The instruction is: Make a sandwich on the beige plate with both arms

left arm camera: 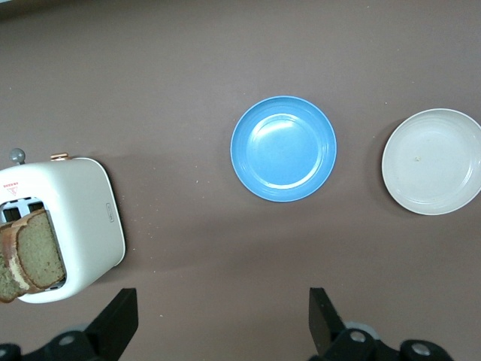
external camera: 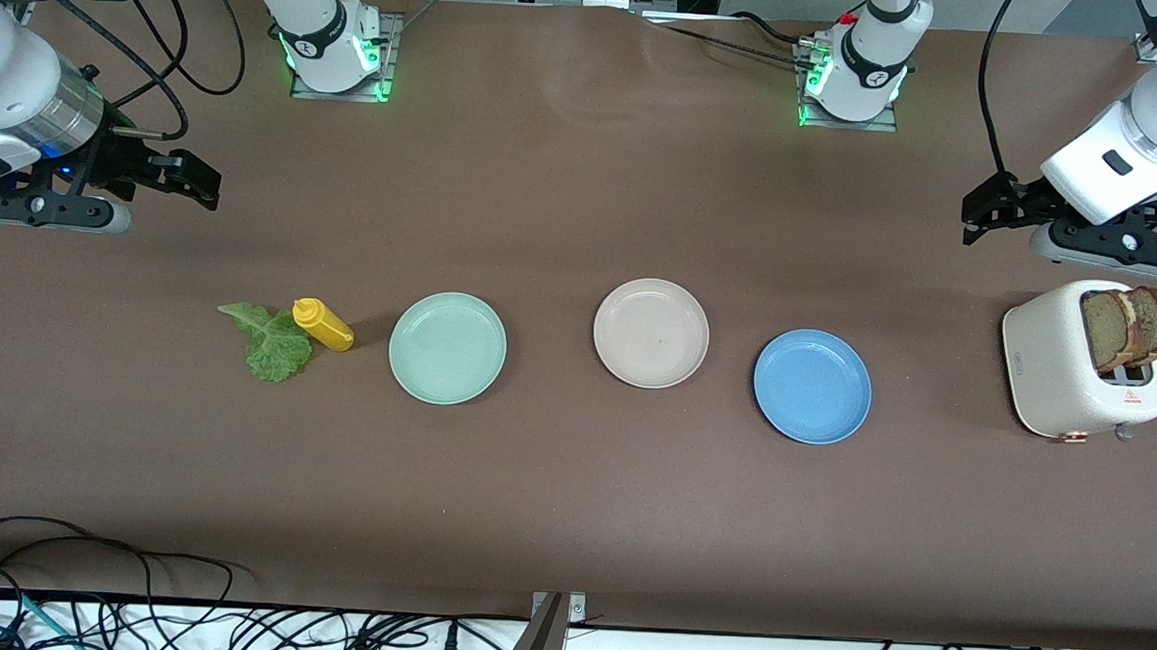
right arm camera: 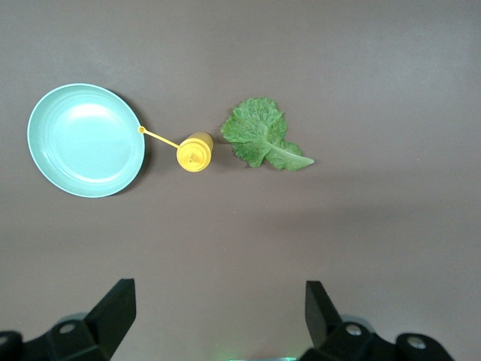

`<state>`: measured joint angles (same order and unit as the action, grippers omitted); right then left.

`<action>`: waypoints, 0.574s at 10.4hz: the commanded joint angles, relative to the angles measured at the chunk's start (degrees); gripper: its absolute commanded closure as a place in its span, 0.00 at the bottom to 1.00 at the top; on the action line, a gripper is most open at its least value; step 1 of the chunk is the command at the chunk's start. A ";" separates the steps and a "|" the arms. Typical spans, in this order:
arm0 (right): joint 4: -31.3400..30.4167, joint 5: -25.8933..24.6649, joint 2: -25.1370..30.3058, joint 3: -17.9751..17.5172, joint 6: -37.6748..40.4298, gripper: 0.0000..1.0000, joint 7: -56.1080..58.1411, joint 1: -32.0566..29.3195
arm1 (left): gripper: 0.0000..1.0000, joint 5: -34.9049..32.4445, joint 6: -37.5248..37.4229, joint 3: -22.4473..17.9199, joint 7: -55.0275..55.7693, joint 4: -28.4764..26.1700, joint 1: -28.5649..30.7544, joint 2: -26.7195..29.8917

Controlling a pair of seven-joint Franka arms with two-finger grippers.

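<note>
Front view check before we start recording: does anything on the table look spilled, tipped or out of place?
Nothing spilled or tipped. Only oddity: the ruffled green lettuce leaf lies on the bare brown table, not on a plate, close to the upright yellow squeeze bottle.

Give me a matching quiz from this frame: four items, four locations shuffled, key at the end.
Items:
1. bread slices
2. lettuce leaf
3. beige plate
4. left hand

Places:
A. between the mint-green plate and the blue plate
B. beside the yellow mustard bottle
C. in the toaster slots
D. open, in the air near the toaster

Pairs: 1-C, 2-B, 3-A, 4-D
</note>
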<state>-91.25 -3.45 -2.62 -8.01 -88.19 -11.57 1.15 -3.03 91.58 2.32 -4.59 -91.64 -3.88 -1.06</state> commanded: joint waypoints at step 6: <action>1.16 -0.86 -0.71 -0.17 0.56 0.00 -0.74 -0.01 | 0.00 3.55 -2.73 -0.04 -1.03 0.85 1.51 -0.52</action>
<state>-91.25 -3.46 -2.71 -7.98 -88.31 -11.65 1.11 -1.46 90.09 2.33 -4.59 -91.64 -3.07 -1.10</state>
